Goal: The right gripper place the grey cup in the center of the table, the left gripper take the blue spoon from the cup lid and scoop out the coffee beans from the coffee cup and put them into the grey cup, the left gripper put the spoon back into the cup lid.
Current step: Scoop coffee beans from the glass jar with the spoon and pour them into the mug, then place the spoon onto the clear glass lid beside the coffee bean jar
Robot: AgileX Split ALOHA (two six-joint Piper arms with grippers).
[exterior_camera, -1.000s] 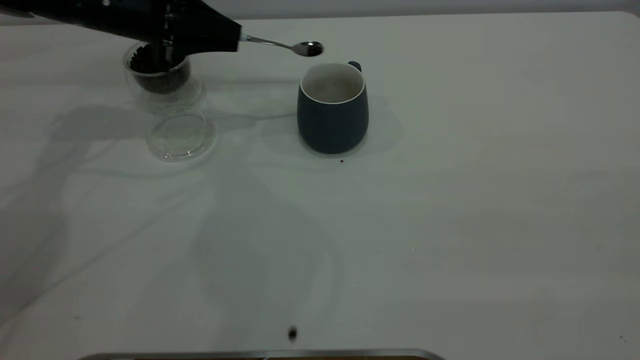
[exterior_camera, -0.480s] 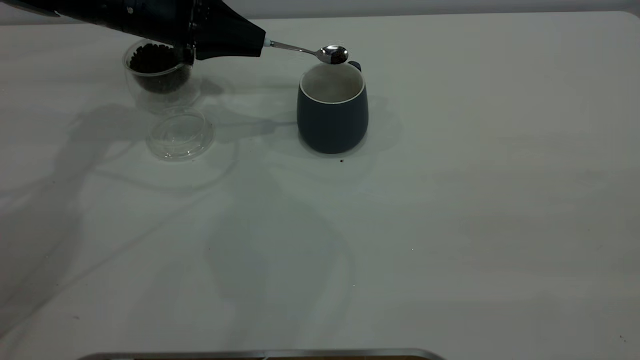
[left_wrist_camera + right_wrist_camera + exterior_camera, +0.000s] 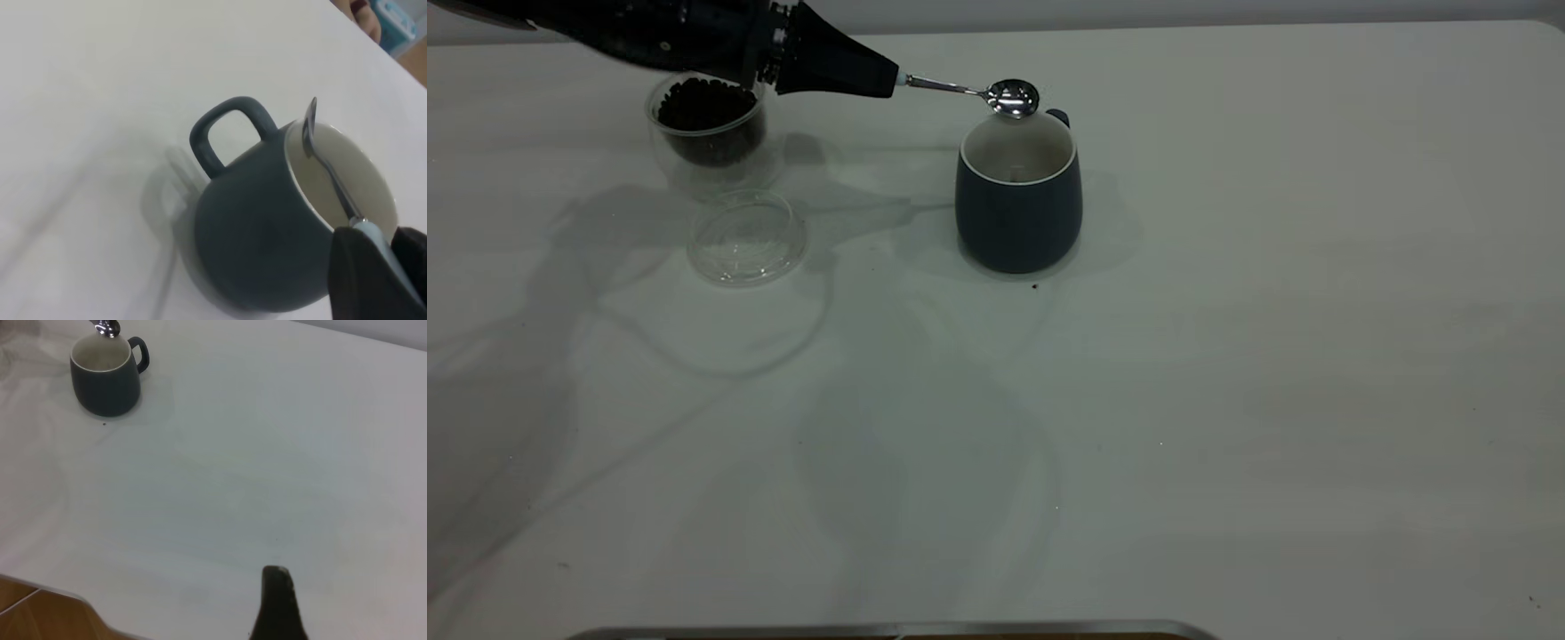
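Exterior view gives you the clearest layout: your left claw reaches in from the far left corner and is clamped on the blue spoon, whose metal neck sticks out toward the middle of the bench. The spoon's shiny bowl hangs just above the far rim of the grey cup, tipped over the opening. A small dark bit shows at the bottom of the cup's pale inside; you cannot tell for sure what it is. The grey cup stands upright near the middle of the far half of the bench, its handle pointing away from the camera.

To the left of it, well apart, the coffee cup sits upright with the coffee beans heaped inside, partly under your left arm. Just in front of the coffee cup, the cup lid lies flat on the bench with nothing on it. A tiny dark crumb lies on the bench just in front of the grey cup.

From your left wrist, the claw pinches the pale blue handle, and the spoon runs across the mouth of the grey cup, its bowl edge-on at the rim beside the handle.

From your right wrist, only one dark fingertip of the right claw shows, well apart from the grey cup; the claw is open.
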